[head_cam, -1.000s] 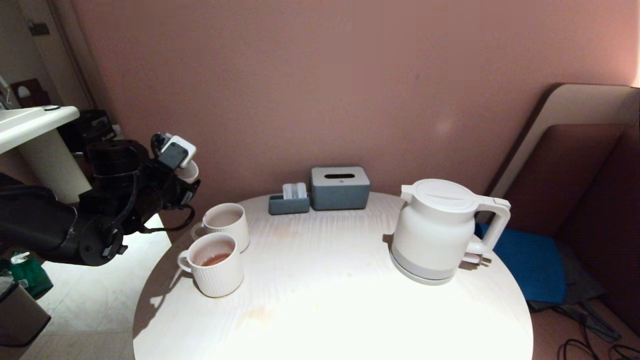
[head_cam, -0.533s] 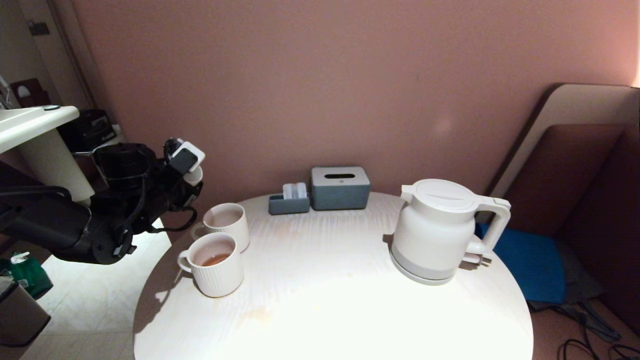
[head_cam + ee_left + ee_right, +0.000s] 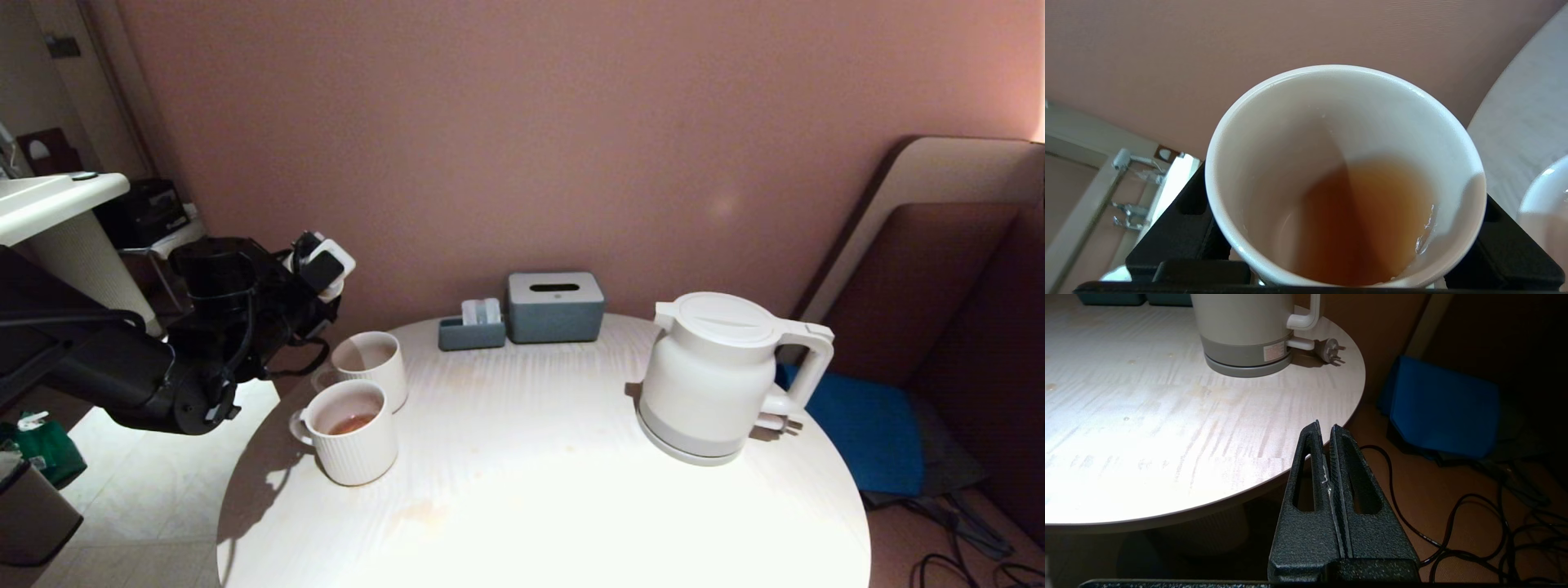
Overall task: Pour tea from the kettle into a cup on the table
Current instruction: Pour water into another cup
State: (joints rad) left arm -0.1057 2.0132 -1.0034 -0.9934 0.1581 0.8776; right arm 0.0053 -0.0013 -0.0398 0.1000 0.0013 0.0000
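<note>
A dusky pink wall stands behind the round table (image 3: 531, 490) of pale wood grain. The kettle (image 3: 718, 376) is the landmark: white, upright on its base, lid on, handle turned toward the wall-side right, its plug (image 3: 1329, 351) lying on the tabletop just beside its foot. Well to the left of the kettle stand two ribbed white mugs (image 3: 359, 416), touching or nearly so; the nearer one holds a little reddish tea (image 3: 353, 424). Behind and to the left of the kettle, against the wall, sit a grey tissue box (image 3: 555, 306) and, touching its left side, a small grey holder (image 3: 471, 332) with white packets.

Farther left than the mugs, off the table's edge and above its level, the left gripper (image 3: 1331, 228) has its fingers clamped on the small white cup (image 3: 1345, 122), which holds amber tea (image 3: 1367, 220). The right gripper (image 3: 1326, 433), fingers pressed together and empty, hangs low at the table's rim, nearer the camera than the kettle, over a floor with black cables (image 3: 1474, 522) and a blue cushion (image 3: 1443, 408).
</note>
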